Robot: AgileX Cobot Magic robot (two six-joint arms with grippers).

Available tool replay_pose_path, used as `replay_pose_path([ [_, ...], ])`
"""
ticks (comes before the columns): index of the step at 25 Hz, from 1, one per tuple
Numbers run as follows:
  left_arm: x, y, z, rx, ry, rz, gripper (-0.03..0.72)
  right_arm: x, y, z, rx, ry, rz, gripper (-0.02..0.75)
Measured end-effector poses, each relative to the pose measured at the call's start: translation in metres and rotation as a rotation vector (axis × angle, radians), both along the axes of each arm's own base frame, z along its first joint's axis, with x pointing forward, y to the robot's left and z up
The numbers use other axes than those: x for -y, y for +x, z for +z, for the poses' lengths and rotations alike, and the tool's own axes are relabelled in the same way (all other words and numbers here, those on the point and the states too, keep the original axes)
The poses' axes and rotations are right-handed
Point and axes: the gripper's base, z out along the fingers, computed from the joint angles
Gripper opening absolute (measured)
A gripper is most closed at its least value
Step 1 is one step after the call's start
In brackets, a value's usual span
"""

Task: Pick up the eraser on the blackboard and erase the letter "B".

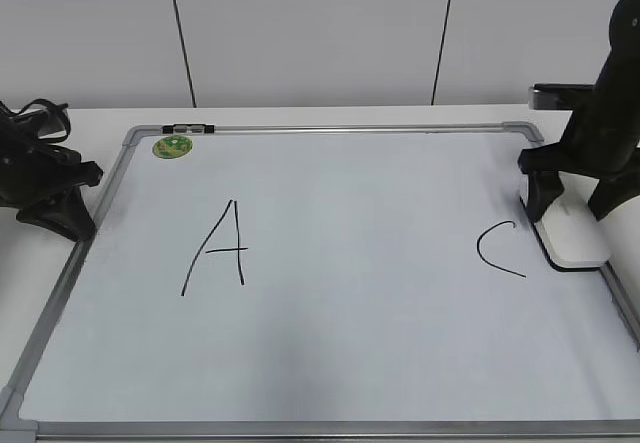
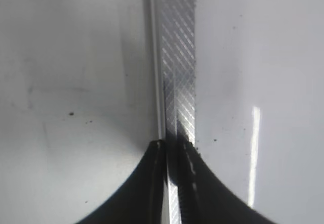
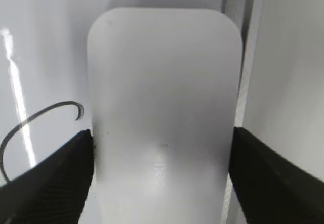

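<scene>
Already no letter "B" is seen on the blackboard [image 1: 300,363]; the eraser [image 1: 572,235] is between the open fingers of the right gripper [image 1: 572,198] beside the "C" [image 1: 498,249], which could be smudged in lifting.

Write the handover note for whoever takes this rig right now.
Right gripper: fingers on both sides of the eraser, but open, at the blackboard's right edge beside the C.
Left gripper: shut, empty, over the board's left frame.
Done: no letter B shows between the A and the C; that area looks clean.
Left: confirm nothing remains of the B, then pull the right arm back.
</scene>
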Motion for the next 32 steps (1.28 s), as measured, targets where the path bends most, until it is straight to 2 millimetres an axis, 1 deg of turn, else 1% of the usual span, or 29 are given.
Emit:
replay_pose_path([
  [3,0.0,0.0,0.0,-0.002,-0.001,-0.001,0.067,0.0,0.005,0.013,0.008,-0.001,0.003,0.617],
  [5,0.0,0.001,0.002,-0.002,0.004,-0.01,0.134,0.0,0.007,0.018,0.015,-0.001,0.004,0.614],
  [7,-0.001,0.002,0.009,0.007,0.009,-0.021,0.24,0.0,0.008,0.021,0.013,-0.001,0.005,0.61],
  [8,-0.001,0.005,0.016,0.023,0.011,-0.026,0.288,0.0,0.008,0.022,0.009,-0.001,0.005,0.608],
  [10,-0.001,0.009,0.039,0.07,0.009,-0.035,0.383,0.0,0.008,0.027,0.006,-0.002,0.007,0.605],
  [12,0.0,0.012,0.066,0.118,0.006,-0.045,0.426,0.0,0.008,0.036,0.015,-0.002,0.008,0.599],
  [14,0.001,0.011,0.092,0.154,0.002,-0.055,0.443,0.0,0.007,0.052,0.053,-0.003,0.008,0.596],
  [16,0.001,0.006,0.11,0.172,0.0,-0.057,0.448,0.0,0.003,0.077,0.113,-0.002,0.008,0.596],
  [18,0.001,0.0,0.123,0.17,0.005,-0.062,0.449,0.0,-0.002,0.096,0.157,-0.003,0.008,0.596],
  [22,0.0,-0.016,0.147,0.146,0.028,-0.067,0.451,-0.002,-0.02,0.139,0.255,0.01,0.006,0.596],
  [26,-0.002,-0.031,0.173,0.173,0.055,-0.035,0.452,-0.006,-0.045,0.185,0.362,0.055,-0.008,0.596],
  [27,-0.001,-0.037,0.183,0.195,0.057,-0.026,0.452,-0.008,-0.052,0.196,0.39,0.071,-0.011,0.596],
  [28,-0.001,-0.044,0.193,0.217,0.059,-0.017,0.452,-0.01,-0.063,0.212,0.431,0.091,-0.01,0.595],
  [30,0.0,-0.06,0.213,0.262,0.059,-0.005,0.452,-0.011,-0.083,0.237,0.496,0.104,-0.007,0.594],
  [32,0.001,-0.081,0.237,0.322,0.065,-0.001,0.452,-0.012,-0.101,0.257,0.553,0.106,-0.004,0.594],
])
